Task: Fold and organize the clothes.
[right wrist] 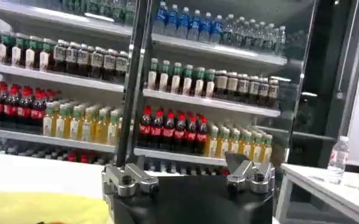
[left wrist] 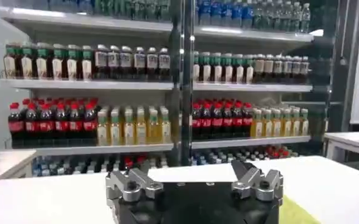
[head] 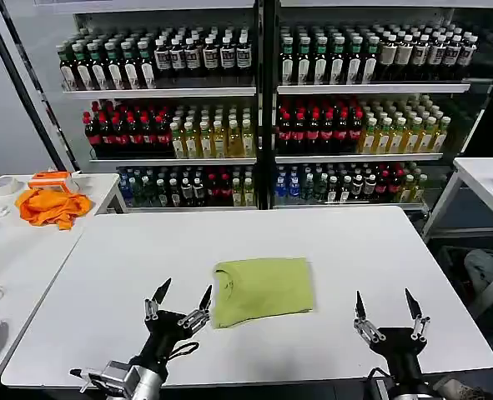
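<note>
Both tools are spread wide and empty: our left tool (head: 179,302) sits just beside the collar edge of the soft lime-green short-sleeved T-shirt (head: 263,290), our right tool (head: 389,310) well apart on the other side. That shirt lies folded into a compact rectangle near the middle of the white tabletop (head: 146,258). We judge the folding nearly done; we should grip both near corners together and keep the layers stacked.

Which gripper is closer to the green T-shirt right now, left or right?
Left. The left gripper sits just beside the folded green T-shirt, its open fingers almost at the shirt's near-left edge. The right gripper is open too, with bare table between it and the shirt.
</note>
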You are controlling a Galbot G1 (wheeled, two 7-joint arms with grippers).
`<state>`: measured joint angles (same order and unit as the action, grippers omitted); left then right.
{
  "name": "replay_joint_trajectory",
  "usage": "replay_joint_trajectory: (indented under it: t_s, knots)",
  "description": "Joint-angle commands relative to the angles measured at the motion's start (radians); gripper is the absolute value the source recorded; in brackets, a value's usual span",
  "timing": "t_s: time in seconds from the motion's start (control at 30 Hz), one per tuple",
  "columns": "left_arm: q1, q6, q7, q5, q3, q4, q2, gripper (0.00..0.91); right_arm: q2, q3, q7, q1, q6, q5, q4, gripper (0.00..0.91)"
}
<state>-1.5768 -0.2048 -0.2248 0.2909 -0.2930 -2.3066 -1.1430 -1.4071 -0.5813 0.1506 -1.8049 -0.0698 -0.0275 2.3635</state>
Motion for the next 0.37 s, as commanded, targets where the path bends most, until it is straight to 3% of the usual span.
replay_joint_trajectory:
  t_s: [0.03,0.37]
  knots:
    - [-0.019,0.011,0.012,-0.003,-0.008,-0.013,0.027,0.907,-0.009,0.006,-0.013,-0.045,0.024,-0.050,0.034,0.907]
    - [-0.028,0.024,0.033,-0.005,-0.024,-0.006,0.049,0.907,-0.024,0.021,-0.013,-0.072,0.019,-0.056,0.043,0.907]
